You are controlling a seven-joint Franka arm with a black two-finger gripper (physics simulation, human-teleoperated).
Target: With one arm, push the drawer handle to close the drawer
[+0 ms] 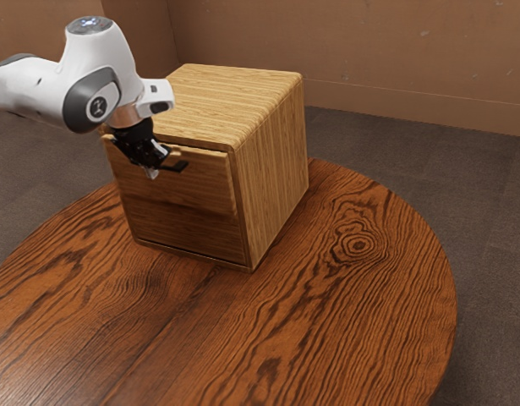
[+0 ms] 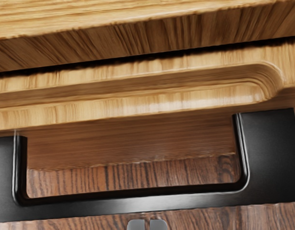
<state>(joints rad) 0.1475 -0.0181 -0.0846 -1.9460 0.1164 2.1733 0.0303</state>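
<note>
Blk handle (image 2: 137, 197), lower wrist view; gripper (image 2: 147, 224), btm ctr, narrow. Poss. slip if aimed low; off-ctr push cd jam drawer (image 1: 188, 220).

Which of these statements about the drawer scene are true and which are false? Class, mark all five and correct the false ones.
1. The wooden cabinet stands on the table. True.
2. The arm comes in from the exterior view's right. False: it comes in from the exterior view's left.
3. The handle is black. True.
4. The hand is behind the cabinet. False: it is at the front, near the upper part of the drawer front.
5. The drawer front shows wood grain. True.
</note>
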